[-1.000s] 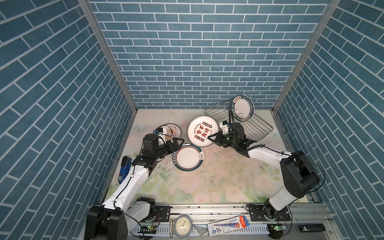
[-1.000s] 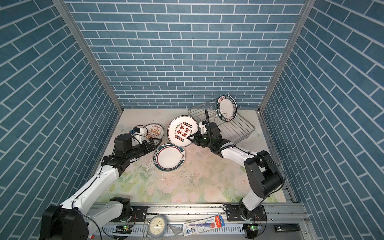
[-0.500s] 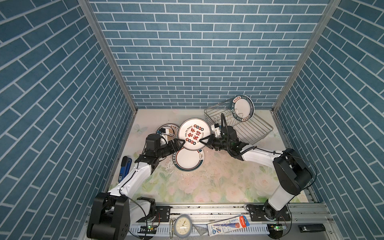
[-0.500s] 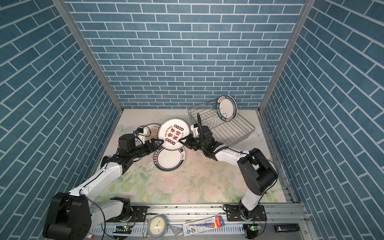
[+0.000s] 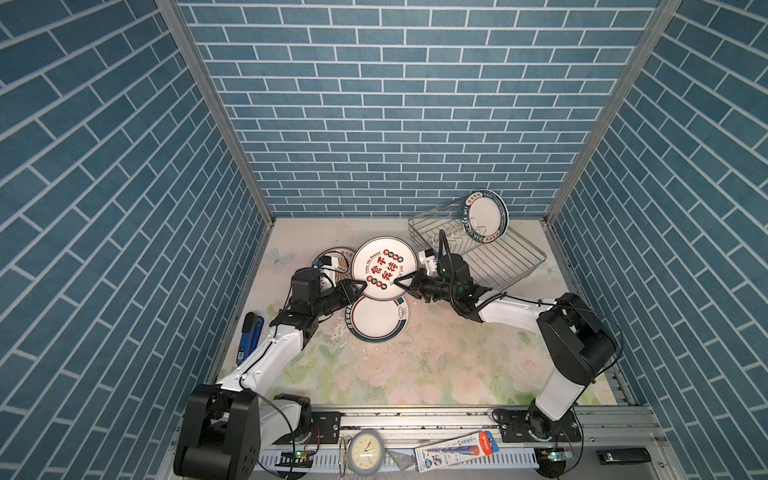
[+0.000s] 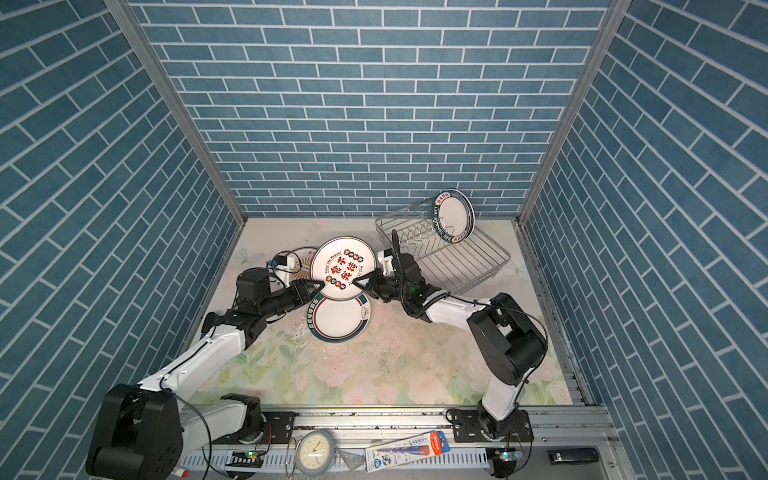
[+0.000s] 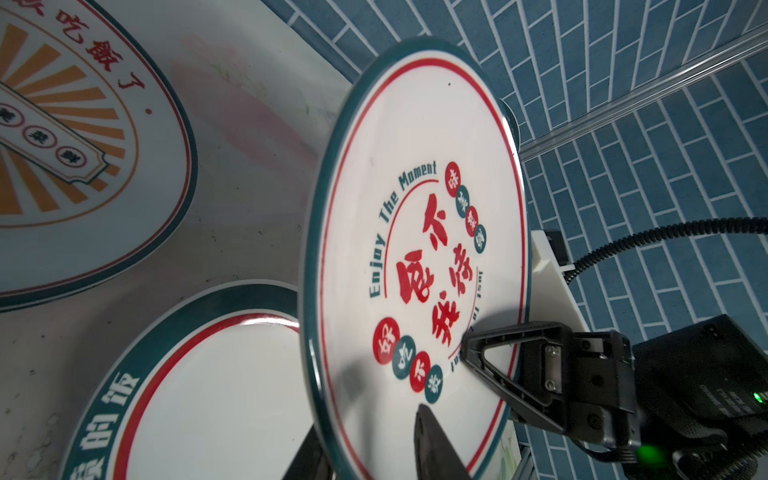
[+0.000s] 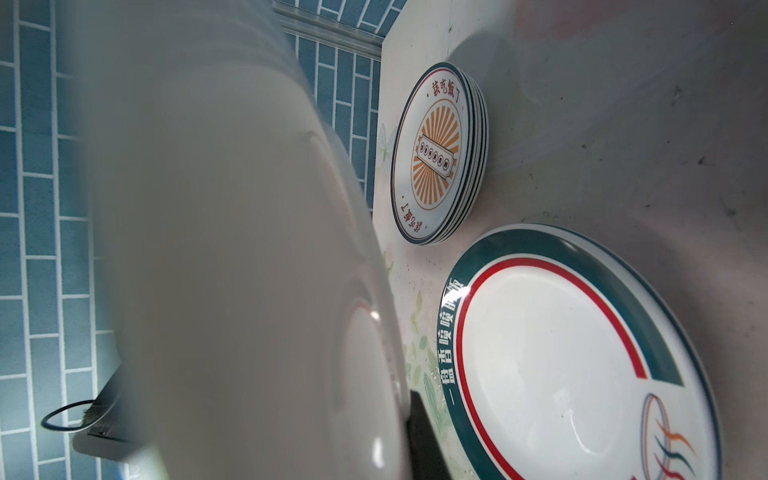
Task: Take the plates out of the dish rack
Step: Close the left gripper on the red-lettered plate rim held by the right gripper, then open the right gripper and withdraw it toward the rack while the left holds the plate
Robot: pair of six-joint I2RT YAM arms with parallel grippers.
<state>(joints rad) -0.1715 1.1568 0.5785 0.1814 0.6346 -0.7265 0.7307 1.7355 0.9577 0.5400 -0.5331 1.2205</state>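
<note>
My left claw (image 5: 360,287) straddles the red-lettered plate (image 5: 384,264) at its eight o'clock rim, narrow, bite not confirmable, my right claw (image 5: 400,285) clamps four o'clock, dish rack (image 5: 519,259) lies toward two: seat left squarely before right releases.

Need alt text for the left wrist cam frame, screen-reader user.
A white plate with red characters, tilted on edge, is clamped at its rim by the right gripper, while the left gripper's fingers straddle the nearer rim. Behind it, a sunburst plate and a green-rimmed plate lie flat on the table, with a blue brick wall beyond.
</note>
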